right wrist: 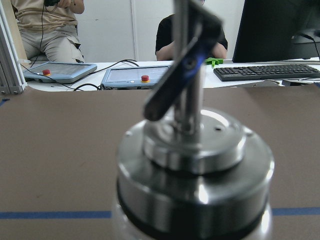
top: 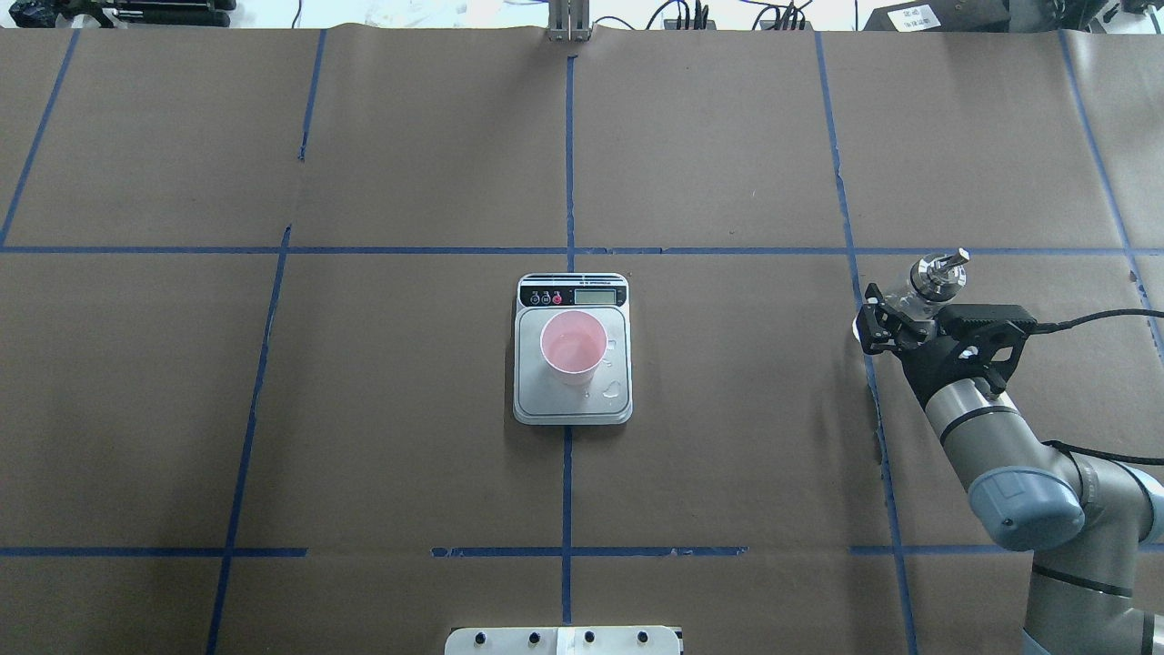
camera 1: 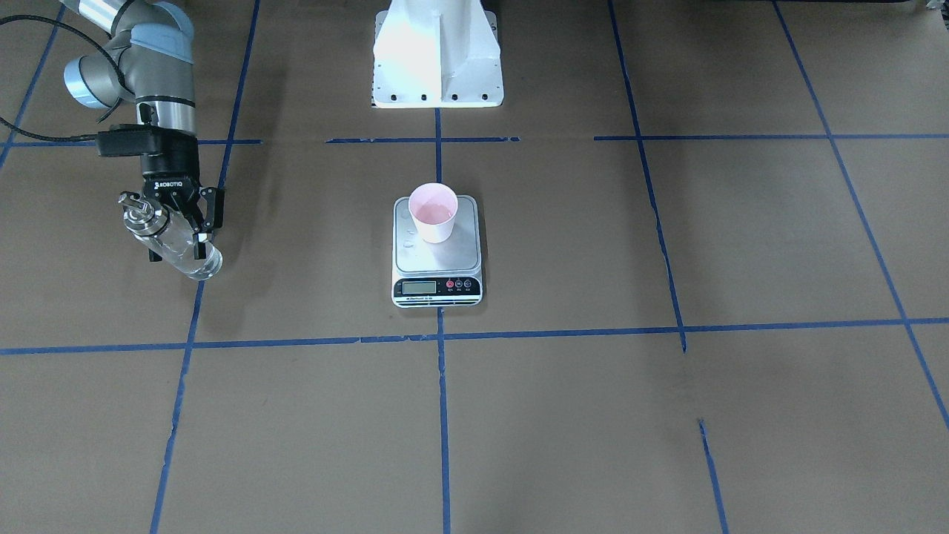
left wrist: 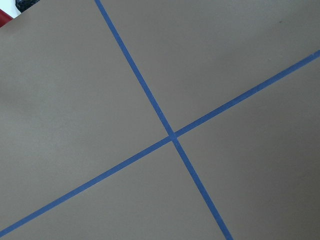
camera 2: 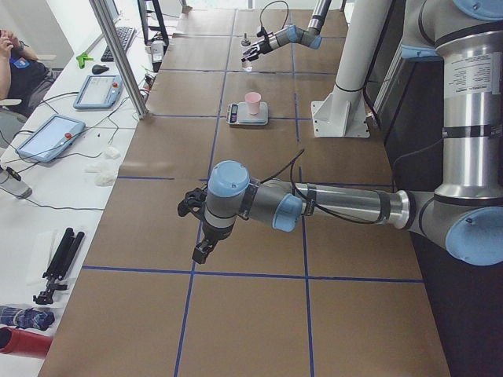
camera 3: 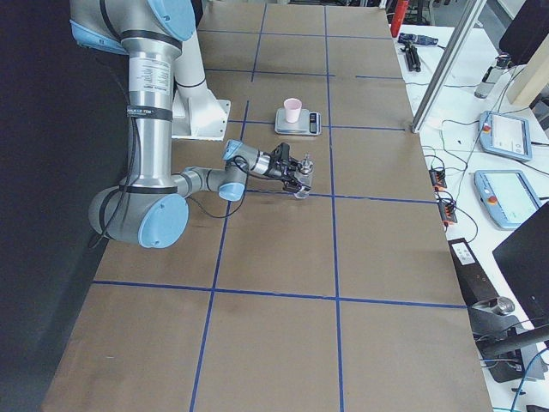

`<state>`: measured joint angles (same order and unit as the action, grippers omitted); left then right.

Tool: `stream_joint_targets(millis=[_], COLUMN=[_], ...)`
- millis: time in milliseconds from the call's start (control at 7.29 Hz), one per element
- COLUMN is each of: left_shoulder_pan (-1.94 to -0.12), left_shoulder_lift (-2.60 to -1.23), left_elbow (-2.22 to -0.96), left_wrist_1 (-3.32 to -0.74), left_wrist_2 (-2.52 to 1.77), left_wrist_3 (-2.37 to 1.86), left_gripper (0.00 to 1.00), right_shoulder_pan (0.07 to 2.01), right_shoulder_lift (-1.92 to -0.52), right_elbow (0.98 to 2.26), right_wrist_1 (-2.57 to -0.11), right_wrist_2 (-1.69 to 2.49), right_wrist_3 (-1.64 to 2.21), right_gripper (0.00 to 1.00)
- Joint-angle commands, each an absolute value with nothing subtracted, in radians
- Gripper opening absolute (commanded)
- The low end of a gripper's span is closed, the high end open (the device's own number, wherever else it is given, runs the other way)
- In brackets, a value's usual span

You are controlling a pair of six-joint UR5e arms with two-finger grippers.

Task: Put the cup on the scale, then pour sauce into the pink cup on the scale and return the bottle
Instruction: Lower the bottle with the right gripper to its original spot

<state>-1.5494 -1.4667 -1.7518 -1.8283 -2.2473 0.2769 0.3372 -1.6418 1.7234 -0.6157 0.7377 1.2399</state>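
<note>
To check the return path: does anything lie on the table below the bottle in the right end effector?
Nothing visible does. Around the bottle in the right end effector only brown paper and blue tape show; the scale and cup stand well aside.

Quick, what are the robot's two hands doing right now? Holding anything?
Left gripper: open.
Right gripper: shut on the glass bottle.
</note>
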Motion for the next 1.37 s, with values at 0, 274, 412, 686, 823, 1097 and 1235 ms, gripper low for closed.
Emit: stream_joint_targets(millis=[0, 274, 412, 686, 823, 1097, 1235], left_shoulder_pan=[-1.549, -1.549, -1.549, -1.549, -1.549, -1.549, -1.549], left_shoulder_lift=[-1.466, -1.466, -1.466, -1.466, -1.466, -1.466, -1.466], left_elbow=[-1.75, -1.75, -1.75, -1.75, -1.75, -1.75, -1.752], left_wrist_1=[-1.829, -1.829, -1.829, -1.829, -1.829, -1.829, -1.827], left_wrist_2=[-2.247, -2.247, -2.247, -2.249, -2.247, -2.249, -2.249], left_wrist_3=[0.278, 0.278, 0.278, 0.278, 0.278, 0.278, 0.278], left_gripper=[1.0, 1.0, 1.0, 1.0, 1.0, 1.0, 1.0], right_shoulder_pan=[0.337, 0.336, 0.336, 0.334, 0.334, 0.334, 0.334], right_shoulder_lift=[-1.632, -1.626, -1.625, -1.626, -1.626, -1.626, -1.626], right_elbow=[1.718, 1.736, 1.736, 1.733, 1.733, 1.727, 1.724], right_wrist_1=[-0.614, -0.615, -0.615, -0.621, -0.623, -0.624, -0.624], right_wrist_2=[0.735, 0.738, 0.741, 0.745, 0.746, 0.752, 0.752], right_wrist_3=[1.187, 1.186, 1.184, 1.184, 1.184, 1.181, 1.181], right_gripper=[0.0, 0.0, 0.0, 0.0, 0.0, 0.0, 0.0])
